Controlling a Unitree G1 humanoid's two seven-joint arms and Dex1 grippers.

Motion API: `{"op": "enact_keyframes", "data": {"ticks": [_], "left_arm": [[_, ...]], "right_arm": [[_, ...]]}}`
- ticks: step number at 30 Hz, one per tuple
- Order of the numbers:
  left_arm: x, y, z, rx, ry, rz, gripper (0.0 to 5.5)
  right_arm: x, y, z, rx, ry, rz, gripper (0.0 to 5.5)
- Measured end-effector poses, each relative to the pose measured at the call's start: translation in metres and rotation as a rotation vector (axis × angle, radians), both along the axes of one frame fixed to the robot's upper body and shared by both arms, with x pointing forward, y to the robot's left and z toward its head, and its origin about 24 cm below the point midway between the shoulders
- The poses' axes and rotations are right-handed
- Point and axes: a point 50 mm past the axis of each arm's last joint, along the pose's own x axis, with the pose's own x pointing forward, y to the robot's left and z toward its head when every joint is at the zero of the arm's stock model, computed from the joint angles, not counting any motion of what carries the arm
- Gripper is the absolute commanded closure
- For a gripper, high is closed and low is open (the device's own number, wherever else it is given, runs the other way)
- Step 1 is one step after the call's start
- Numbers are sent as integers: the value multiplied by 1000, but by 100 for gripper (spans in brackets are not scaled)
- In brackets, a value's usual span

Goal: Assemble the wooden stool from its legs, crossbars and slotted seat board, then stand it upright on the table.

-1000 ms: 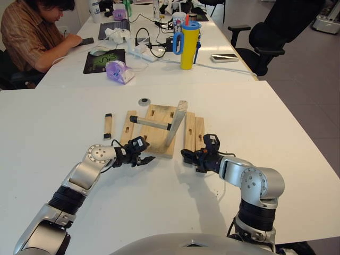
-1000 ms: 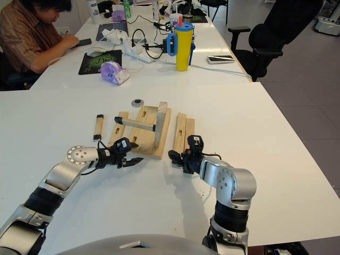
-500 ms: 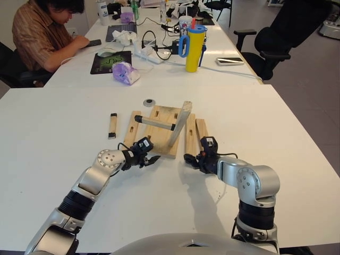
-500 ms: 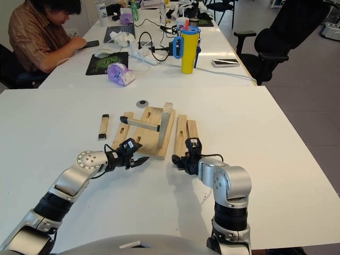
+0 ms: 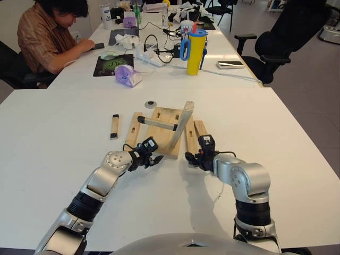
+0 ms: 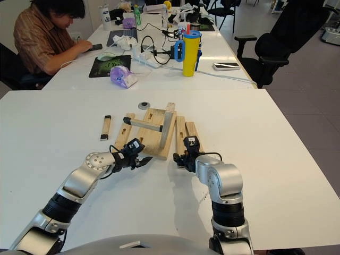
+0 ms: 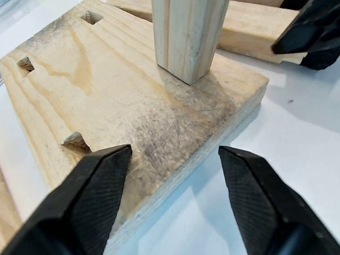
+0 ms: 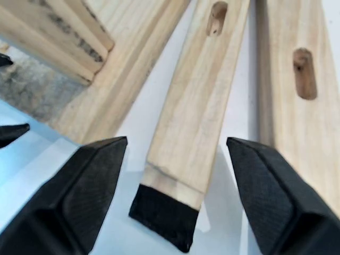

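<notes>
The slotted seat board [image 5: 166,135] lies flat on the white table, with one leg [image 5: 184,123] standing in it and a crossbar [image 5: 157,124] jutting from that leg. Two loose legs [image 5: 190,139] [image 5: 201,129] lie right of the board, and another [image 5: 133,131] lies to its left. My left gripper [image 5: 152,158] is open at the board's near corner [image 7: 175,159], one finger [image 7: 90,207] over the wood. My right gripper [image 5: 190,157] is open, its fingers [image 8: 93,194] either side of the black-capped end of a loose leg [image 8: 175,204].
A short wooden piece [image 5: 113,126] lies left of the board and a small round disc [image 5: 151,104] beyond it. The far table holds a yellow tumbler [image 5: 194,50], a purple roll [image 5: 127,75], a phone [image 5: 230,65] and cables. An office chair [image 5: 276,48] stands at the back right.
The head camera has shifted, so the whole scene sits differently. Both grippers have crept a little closer to the wood pieces and stayed open.
</notes>
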Motion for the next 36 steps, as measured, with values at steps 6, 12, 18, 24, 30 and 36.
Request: {"op": "enact_keyframes", "data": {"ticks": [6, 12, 18, 24, 30, 36], "left_arm": [[0, -10, 0, 3, 3, -24, 246], [0, -10, 1, 10, 3, -26, 246], [0, -17, 1, -9, 10, -23, 246], [0, -26, 0, -14, 2, -14, 246], [5, -24, -1, -23, -44, -3, 246], [10, -18, 3, -96, -123, 18, 246]], "right_arm": [[18, 5, -16, -77, -28, -45, 203], [21, 5, -20, -100, -54, -43, 238], [24, 3, -23, -114, -69, -58, 312], [27, -1, -27, -108, -118, -81, 342], [34, -5, -20, 56, -200, -176, 344], [50, -8, 21, 222, -471, -245, 344]]}}
